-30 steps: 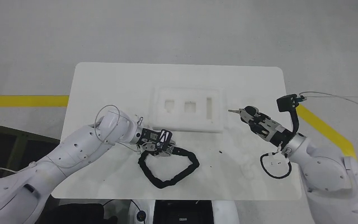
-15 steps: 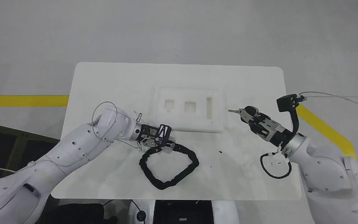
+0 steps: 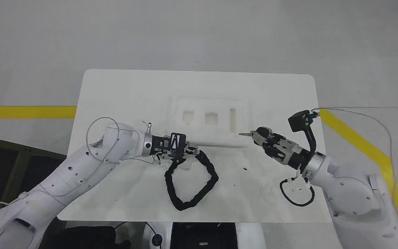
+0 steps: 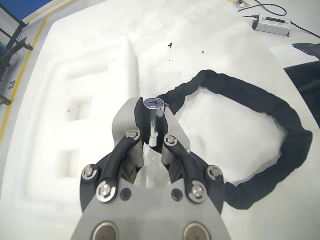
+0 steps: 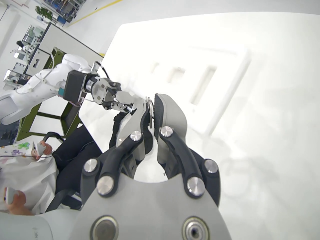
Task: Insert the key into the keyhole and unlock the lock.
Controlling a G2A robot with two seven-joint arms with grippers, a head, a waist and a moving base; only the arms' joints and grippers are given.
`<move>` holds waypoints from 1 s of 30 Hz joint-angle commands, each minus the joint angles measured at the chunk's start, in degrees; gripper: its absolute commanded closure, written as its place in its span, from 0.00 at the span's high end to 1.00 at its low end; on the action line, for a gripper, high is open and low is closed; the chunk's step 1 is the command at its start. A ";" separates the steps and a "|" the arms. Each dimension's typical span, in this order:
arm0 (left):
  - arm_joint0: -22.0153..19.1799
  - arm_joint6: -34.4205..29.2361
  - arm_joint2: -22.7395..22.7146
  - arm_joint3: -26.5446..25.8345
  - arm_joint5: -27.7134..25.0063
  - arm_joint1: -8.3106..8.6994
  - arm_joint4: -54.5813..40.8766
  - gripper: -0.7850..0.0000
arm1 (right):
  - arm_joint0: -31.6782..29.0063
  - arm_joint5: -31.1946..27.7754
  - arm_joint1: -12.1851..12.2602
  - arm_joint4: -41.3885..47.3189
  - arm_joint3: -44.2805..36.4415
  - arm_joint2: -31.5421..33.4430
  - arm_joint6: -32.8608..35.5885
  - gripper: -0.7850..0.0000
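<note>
Left tool (image 3: 186, 150) clenched on lock cylinder (image 4: 153, 119), since swung toward 3 o'clock, chain (image 3: 198, 187) dragged across surface (image 3: 112, 93); right tool (image 3: 256, 134) grasping key (image 5: 149, 111), moved toward 9 o'clock, key at lock's 3 o'clock, apart

Foam tray (image 3: 198, 134) at table (image 3: 112, 93) centre, chain lock (image 3: 213, 177) before it, key (image 3: 244, 132) near tray's right front corner.
</note>
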 commanded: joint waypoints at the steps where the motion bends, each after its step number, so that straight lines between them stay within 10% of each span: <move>1: 1.12 -1.30 -0.91 -1.21 1.21 0.25 -0.41 0.00 | 0.68 0.95 0.01 -0.19 -0.17 -1.72 1.65 0.00; 30: 10.88 -13.87 -6.53 -9.59 14.07 -1.00 -9.63 0.00 | 3.76 16.05 -1.00 -4.17 -2.16 -15.88 -1.14 0.00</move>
